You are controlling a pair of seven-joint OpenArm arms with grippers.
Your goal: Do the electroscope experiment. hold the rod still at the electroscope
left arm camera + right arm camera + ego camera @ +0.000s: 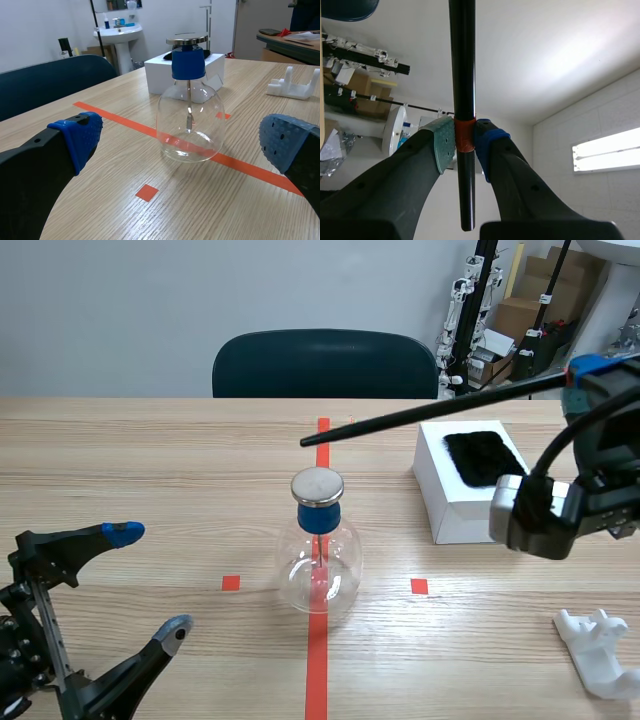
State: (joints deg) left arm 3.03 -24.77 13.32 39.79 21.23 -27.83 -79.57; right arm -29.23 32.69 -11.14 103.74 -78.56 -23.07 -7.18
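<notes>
Right gripper (464, 142) clamps the black rod (430, 412) at its orange band, one pad on each side. The rod is long, rigid and glossy, and its axis runs leftward and slightly down from the gripper. Its tip stands above the electroscope (320, 555), clear of it. The electroscope is a round clear glass flask with a blue stopper (320, 517) and a flat metal disc (317, 486). Left gripper (150, 582) rests spread wide, holding nothing.

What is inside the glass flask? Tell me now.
Inside the glass flask, a thin metal stem hangs from the blue stopper, ending in a small leaf. The stopper covers the stem's upper part. Leaf spread is too small to tell.
</notes>
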